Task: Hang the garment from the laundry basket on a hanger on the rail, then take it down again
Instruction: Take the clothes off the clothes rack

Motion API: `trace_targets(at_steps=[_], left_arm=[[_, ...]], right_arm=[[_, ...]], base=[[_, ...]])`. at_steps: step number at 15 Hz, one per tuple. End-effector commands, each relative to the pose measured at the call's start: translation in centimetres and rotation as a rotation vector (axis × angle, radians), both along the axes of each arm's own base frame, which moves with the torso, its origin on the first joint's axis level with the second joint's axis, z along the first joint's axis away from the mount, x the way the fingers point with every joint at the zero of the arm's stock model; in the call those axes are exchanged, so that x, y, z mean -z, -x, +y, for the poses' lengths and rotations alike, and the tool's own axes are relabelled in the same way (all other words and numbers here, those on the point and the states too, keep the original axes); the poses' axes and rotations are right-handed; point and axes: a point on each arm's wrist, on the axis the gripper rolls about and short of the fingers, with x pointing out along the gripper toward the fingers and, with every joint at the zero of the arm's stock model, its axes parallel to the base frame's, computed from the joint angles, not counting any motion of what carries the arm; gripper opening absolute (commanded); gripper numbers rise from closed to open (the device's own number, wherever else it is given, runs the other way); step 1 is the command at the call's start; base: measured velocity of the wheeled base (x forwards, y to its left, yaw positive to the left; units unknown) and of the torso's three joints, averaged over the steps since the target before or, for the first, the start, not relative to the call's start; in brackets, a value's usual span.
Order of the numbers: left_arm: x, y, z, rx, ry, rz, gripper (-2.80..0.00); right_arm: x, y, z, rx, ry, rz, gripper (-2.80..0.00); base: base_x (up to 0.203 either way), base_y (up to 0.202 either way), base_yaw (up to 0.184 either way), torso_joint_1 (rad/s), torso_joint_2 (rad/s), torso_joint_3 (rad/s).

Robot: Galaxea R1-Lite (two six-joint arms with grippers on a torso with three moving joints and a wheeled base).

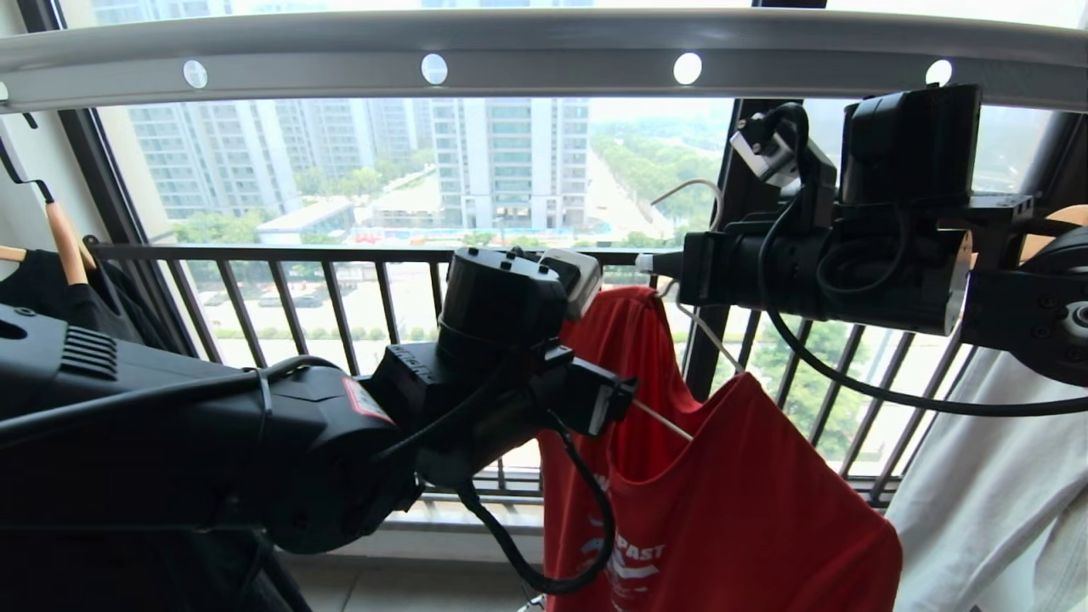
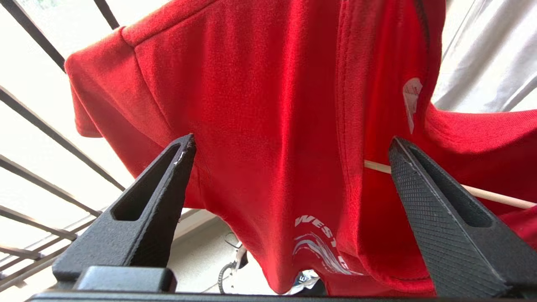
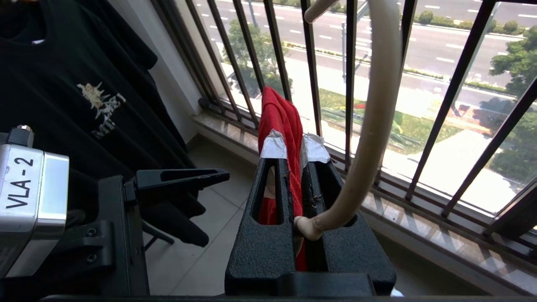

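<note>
Dressing is the step you are in — the garment (image 1: 722,501) is only half on the hanger (image 1: 710,340), and it isn't hanging from the rail (image 1: 544,51) yet. Your right gripper (image 3: 293,147) is clamped shut on a fold of the red cloth up near the collar, with the hanger's off-white wire pinched in alongside it and its hook curving up past the fingers, so that arm carries the whole load just below the rail. Your left gripper (image 2: 289,155) stands wide, holding nothing; the shirt's shoulder and sleeve hang between and just beyond its two fingers, apart from both pads as far as you can see, and one hanger arm pokes out bare through the neck opening beside the far finger. Judging by that, your next move is to close the left claw on the loose shoulder and draw it over the exposed arm, before you lift the hook to the rail. Keep the right grip firm — if it slips, shirt and hanger drop together. You cannot see the laundry basket here.
</note>
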Motion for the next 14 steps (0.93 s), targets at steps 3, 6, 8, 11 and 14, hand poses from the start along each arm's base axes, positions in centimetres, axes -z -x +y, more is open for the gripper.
trace_targets(at_steps=[3, 6, 8, 11, 14], left_arm=[[0.2, 0.2, -0.4, -0.005, -0.004, 0.000, 0.00], [0.7, -0.2, -0.6, -0.054, -0.028, -0.008, 0.00], [1.4, -1.4, -1.1, -0.094, -0.042, -0.007, 0.00], [1.3, -3.0, -1.2, -0.163, 0.018, -0.084, 0.00], [0.7, -3.1, -1.2, -0.186, 0.032, -0.131, 0.00]], right_arm=[[-0.1, 0.2, 0.1, 0.002, -0.002, -0.004, -2.80], [-0.2, 0.3, 0.1, 0.002, -0.004, -0.007, -2.80], [-0.3, 0.3, 0.0, 0.002, -0.004, -0.010, -2.80], [-0.4, 0.4, 0.0, 0.002, -0.005, -0.012, -2.80], [-0.3, 0.3, 0.1, 0.002, -0.005, -0.012, -2.80]], base=[[0.000, 0.000, 0.000, 0.000, 0.00, 0.000], [0.000, 0.000, 0.000, 0.000, 0.00, 0.000], [0.000, 0.000, 0.000, 0.000, 0.00, 0.000], [0.000, 0.000, 0.000, 0.000, 0.00, 0.000], [0.000, 0.000, 0.000, 0.000, 0.00, 0.000]])
